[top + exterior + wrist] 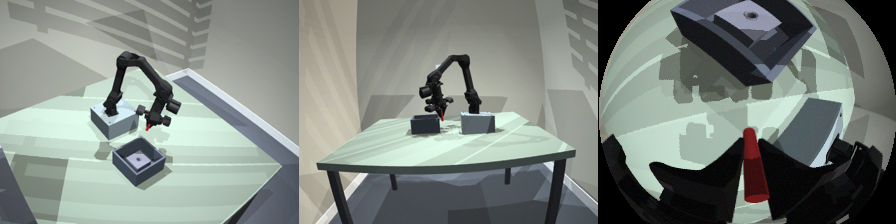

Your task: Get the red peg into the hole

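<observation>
The red peg (148, 127) (442, 115) (755, 172) is between the fingertips of my gripper (149, 124) (442, 114) (750, 142), which is shut on it. The peg hangs in the air above the table, slightly tilted, its lower end sticking out past the fingertips. The dark open box (125, 165) (425, 126) (713, 47) stands to one side of the gripper, which is outside the box walls. In the box lies a pale plate (137, 164) (735, 19) with one round hole (139, 159) (751, 15) in its middle, and nothing stands in it.
The arm's grey base block (121, 128) (478, 124) (805, 125) stands on the pale green table (177, 199) (450, 154), beside the box. The box's walls rise above the plate all around. Striped shadows cross the table and walls.
</observation>
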Robot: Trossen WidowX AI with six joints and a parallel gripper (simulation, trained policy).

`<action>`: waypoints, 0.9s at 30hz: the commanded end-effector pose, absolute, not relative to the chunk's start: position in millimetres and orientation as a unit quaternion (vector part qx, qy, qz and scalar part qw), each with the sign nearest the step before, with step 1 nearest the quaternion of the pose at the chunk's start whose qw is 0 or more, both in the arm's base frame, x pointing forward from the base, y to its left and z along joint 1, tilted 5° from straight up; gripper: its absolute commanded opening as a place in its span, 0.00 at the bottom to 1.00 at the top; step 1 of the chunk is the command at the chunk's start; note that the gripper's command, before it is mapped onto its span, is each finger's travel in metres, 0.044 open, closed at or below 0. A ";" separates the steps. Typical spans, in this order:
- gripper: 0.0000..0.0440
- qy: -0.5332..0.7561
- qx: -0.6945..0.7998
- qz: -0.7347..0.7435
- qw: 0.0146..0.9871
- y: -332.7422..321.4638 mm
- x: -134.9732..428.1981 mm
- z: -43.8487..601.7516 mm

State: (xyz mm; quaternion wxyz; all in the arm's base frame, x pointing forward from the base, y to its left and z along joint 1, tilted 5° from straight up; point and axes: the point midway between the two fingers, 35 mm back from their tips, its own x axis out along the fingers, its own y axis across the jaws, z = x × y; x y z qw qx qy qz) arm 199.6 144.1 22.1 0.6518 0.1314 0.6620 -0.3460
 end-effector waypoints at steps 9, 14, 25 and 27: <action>0.00 0.630 0.172 -0.372 0.660 127.7 240.6 49.6; 0.00 0.617 0.191 -0.385 0.660 113.0 259.7 55.0; 0.00 0.600 0.220 -0.401 0.656 71.7 300.7 56.1; 0.00 0.600 0.223 -0.401 0.656 63.3 307.8 54.7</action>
